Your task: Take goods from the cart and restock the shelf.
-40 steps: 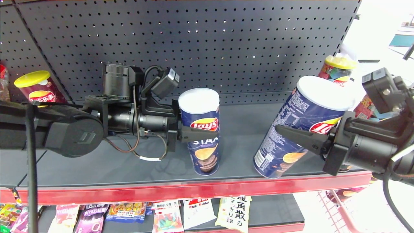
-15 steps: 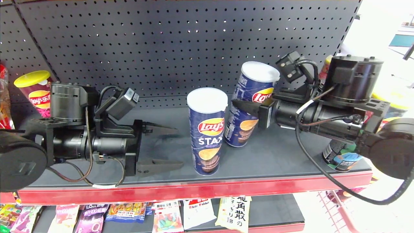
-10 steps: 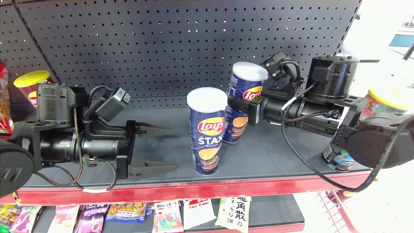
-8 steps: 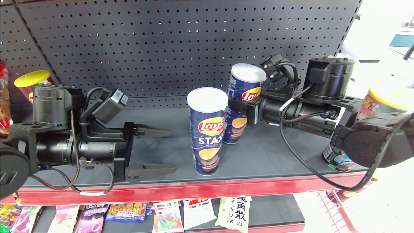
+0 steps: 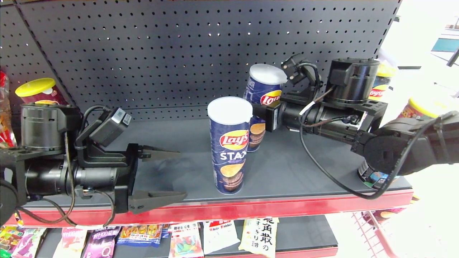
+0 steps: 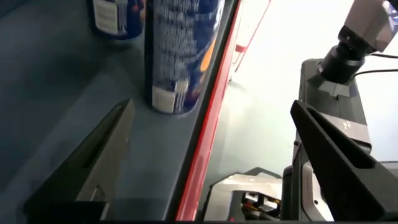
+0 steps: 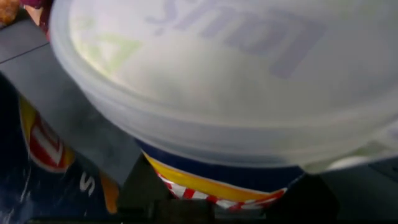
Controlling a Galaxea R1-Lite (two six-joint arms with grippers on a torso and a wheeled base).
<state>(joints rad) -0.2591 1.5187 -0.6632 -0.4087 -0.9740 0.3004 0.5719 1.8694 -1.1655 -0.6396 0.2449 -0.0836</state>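
Two blue chip cans with white lids are on the grey shelf (image 5: 304,168). The front can (image 5: 229,143) stands upright near the shelf's red edge (image 5: 251,208), in front of the left hand's fingertips and apart from them. The left hand (image 5: 181,175) lies level over the shelf front with its two fingers spread wide, and nothing is between them. In the left wrist view one finger (image 6: 93,162) is over the shelf and the other (image 6: 336,162) hangs past the red edge.

The rear can (image 5: 263,89) is clamped between the fingers of the right hand (image 5: 259,107), which grips it around its middle. It leans slightly and sits behind the front can, which hides its lower part. Whether its base bears on the shelf cannot be told. In the right wrist view the lid (image 7: 236,81) is close in front of the wrist camera.

A perforated back panel (image 5: 179,53) stands beyond both hands. A red can with a yellow lid (image 5: 36,91) stands behind the left arm, and another can (image 5: 373,175) stands below the right arm. Snack packets (image 5: 186,238) hang under the shelf. The red wire cart (image 5: 376,233) is below the right arm.
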